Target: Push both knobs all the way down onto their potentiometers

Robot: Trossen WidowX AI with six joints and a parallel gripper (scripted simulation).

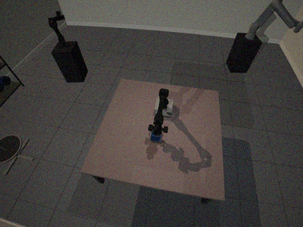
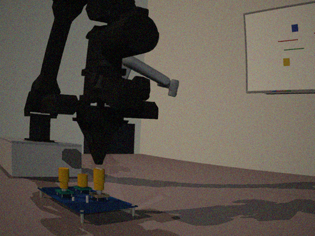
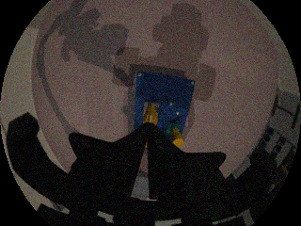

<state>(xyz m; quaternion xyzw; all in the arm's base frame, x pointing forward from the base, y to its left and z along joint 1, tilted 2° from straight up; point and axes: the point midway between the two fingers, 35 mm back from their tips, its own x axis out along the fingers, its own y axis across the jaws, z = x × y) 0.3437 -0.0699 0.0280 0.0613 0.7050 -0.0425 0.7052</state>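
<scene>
The blue circuit board (image 2: 86, 201) stands on its short legs near the middle of the pinkish table (image 1: 130, 168), just in front of the arm's pale base block (image 2: 32, 159). Three yellow knobs rise from it in the exterior view: a tall left knob (image 2: 63, 177) with bare shaft showing beneath it, a shorter middle knob (image 2: 82, 180) sitting low on its green potentiometer, and a tall right knob (image 2: 98, 179) nearest the gripper (this one looks raised too, though in the dim light I can't be sure how far).

Right above that right knob hangs the gripper (image 2: 97, 159), pointing straight down, its fingers pressed together into one dark tip with nothing between them. There's a sliver of gap between tip and knob top; contact cannot be confirmed from here. The wrist view looks down past the closed fingers at the board (image 3: 165, 90), one yellow knob (image 3: 150, 115) sitting right at the fingertips.

Beyond the table stand a whiteboard (image 2: 294, 49) and a grey arm on a dark pedestal (image 1: 267, 16).
</scene>
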